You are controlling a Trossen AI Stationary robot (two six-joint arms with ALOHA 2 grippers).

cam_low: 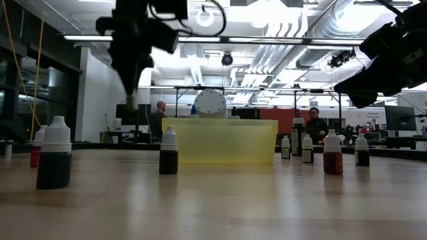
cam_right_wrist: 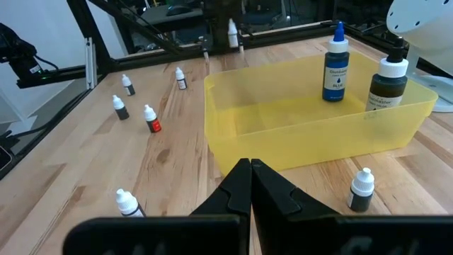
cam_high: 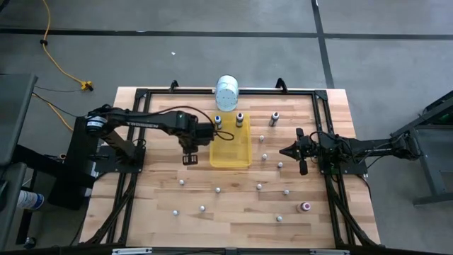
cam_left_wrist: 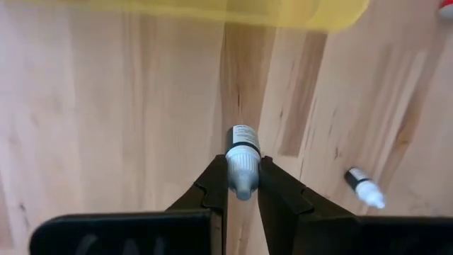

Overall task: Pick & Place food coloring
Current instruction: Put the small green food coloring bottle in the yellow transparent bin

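Observation:
My left gripper (cam_left_wrist: 243, 168) hangs over the wood just left of the yellow tray (cam_high: 230, 152), pointing down, shut on one tiny food coloring bottle (cam_left_wrist: 243, 142) with a white cap. It is well above the table in the low view (cam_low: 133, 100). Several more small bottles stand on their bases around the table (cam_high: 218, 190) (cam_high: 259, 186). Two taller ones, a blue (cam_right_wrist: 337, 64) and a dark one (cam_right_wrist: 388, 81), stand at the tray's far end. My right gripper (cam_high: 291, 151) waits shut at the table's right side. My left gripper pinches the small bottle's white cap (cam_left_wrist: 243, 180) between its two fingers (cam_left_wrist: 218, 185), coming from above and pointing down. The bottle's body reaches past the fingertips and hangs upright below them, lifted clear of the table.
A large white cylindrical container (cam_high: 226, 91) stands behind the tray at the far edge. A reddish bottle (cam_high: 306, 207) stands near the front right. A black frame (cam_high: 322, 113) borders the table. Bare wood lies left of the tray.

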